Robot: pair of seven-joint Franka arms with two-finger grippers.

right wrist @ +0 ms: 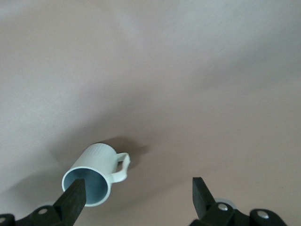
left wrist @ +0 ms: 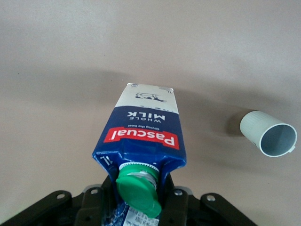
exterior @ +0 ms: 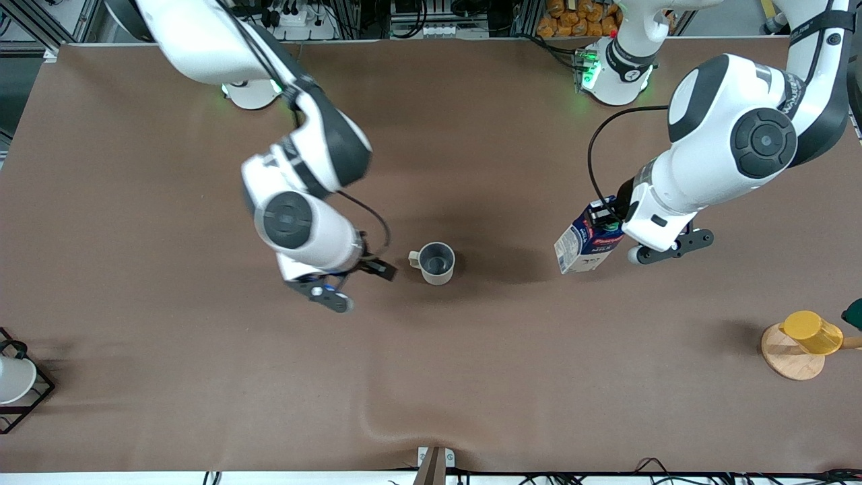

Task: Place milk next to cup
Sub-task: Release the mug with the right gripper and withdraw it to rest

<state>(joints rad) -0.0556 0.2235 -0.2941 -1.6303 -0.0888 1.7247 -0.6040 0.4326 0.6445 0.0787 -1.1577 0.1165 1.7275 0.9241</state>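
The milk (exterior: 584, 244) is a dark blue carton with a white lower part, a red band and a green cap. It hangs tilted, well clear of the table, toward the left arm's end from the cup. My left gripper (exterior: 608, 219) is shut on its gabled top, seen in the left wrist view (left wrist: 140, 197) with the carton (left wrist: 143, 127) pointing down. The cup (exterior: 436, 263) is a beige-grey mug standing upright mid-table, also in the left wrist view (left wrist: 268, 134). My right gripper (exterior: 357, 286) hovers open and empty beside the cup's handle; its view (right wrist: 137, 197) shows the cup (right wrist: 96, 167) by one finger.
A yellow cup (exterior: 811, 332) hangs on a wooden mug tree with a round base at the left arm's end, nearer to the camera. A dark green thing (exterior: 854, 313) shows at that edge. A white object in a black wire stand (exterior: 13, 380) is at the right arm's end.
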